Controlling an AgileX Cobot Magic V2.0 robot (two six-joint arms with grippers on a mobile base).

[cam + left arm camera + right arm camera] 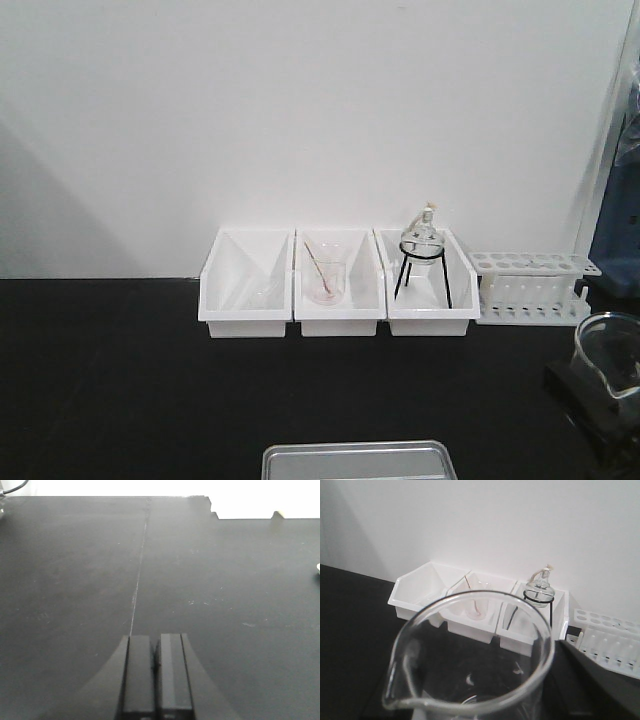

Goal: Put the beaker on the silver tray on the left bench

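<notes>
Glassware is sitting along the white wall [300, 110] at the back of the black counter [120, 380]. Three white bins [246, 290] are standing side by side there. The middle one is holding a glass with a rod [325, 280], and the right-hand one is holding a round-bottom flask [421, 238] on a black stand [424, 278]. A white test-tube rack [530, 290] is resting just beside the bins, to their right.

The beaker [608, 355] is showing at the far right edge of the front view, clear and upright. The right gripper [600, 400] is gripping it low down, with the dark gripper body lying under and beside the glass. In the right wrist view the flared rim and pour spout are filling the foreground, with the bins and flask visible through and beyond them.

The silver tray [352, 461] is lying at the near edge of the counter, in front of the bins and well apart from the beaker, and only its far rim is showing.

The left gripper [156, 677] is hanging over bare counter, its two fingers pressed together with nothing between them. A thin seam [140, 565] is running across the worktop ahead of it.
</notes>
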